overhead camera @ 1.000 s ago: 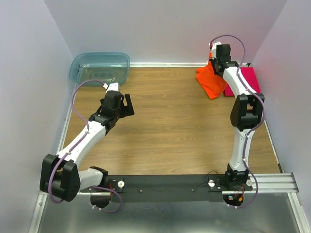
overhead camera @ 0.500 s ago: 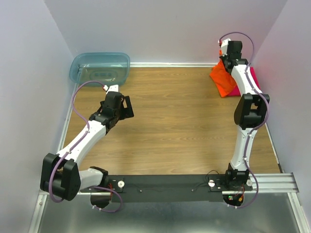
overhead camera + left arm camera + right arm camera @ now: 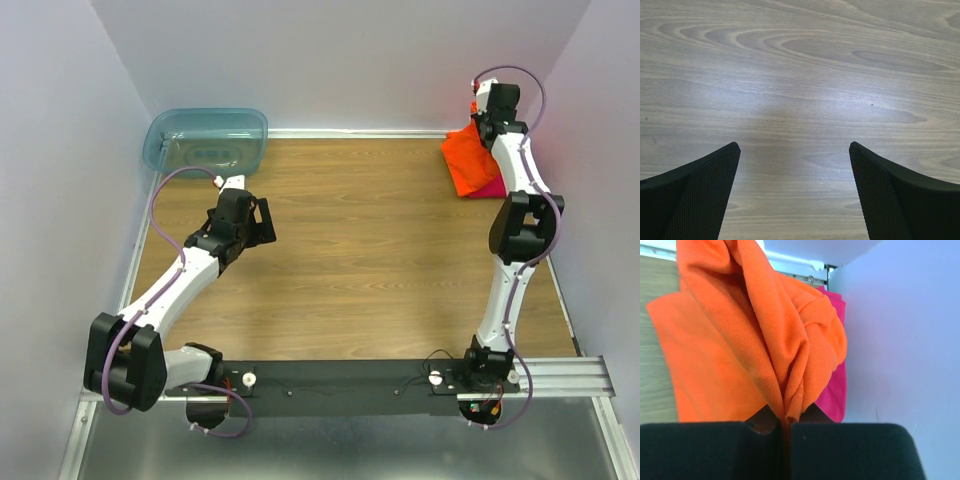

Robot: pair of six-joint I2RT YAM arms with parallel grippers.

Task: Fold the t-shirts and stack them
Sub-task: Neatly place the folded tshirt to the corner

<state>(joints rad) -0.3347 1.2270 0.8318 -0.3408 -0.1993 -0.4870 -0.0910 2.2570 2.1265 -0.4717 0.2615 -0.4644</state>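
Orange t-shirt (image 3: 466,160) bunched in loose folds at the far right corner of the table (image 3: 350,260), close to the right wall. Pinched near its top by the right gripper (image 3: 786,426): jaws pressed together on a thick ridge of the orange cloth, no gap showing between them, fabric running straight into the seam where the two black fingers (image 3: 715,450) meet. Rest of the cloth fanned out below the grip, one broad flat panel toward the table's middle, a twisted lump toward the wall.

Pink t-shirt (image 3: 491,187) flat in the same corner, mostly covered by the orange one, only a strip showing along its near and right edges. Orange cloth probably resting on the pink, though hard to tell from either view whether touching or hanging just above.

Left gripper (image 3: 262,218) over bare wood on the left half of the table, well apart from both shirts. Jaws spread wide, nothing between them, touching nothing.

Blue-green tub (image 3: 205,138) in the far left corner, beyond the left gripper.
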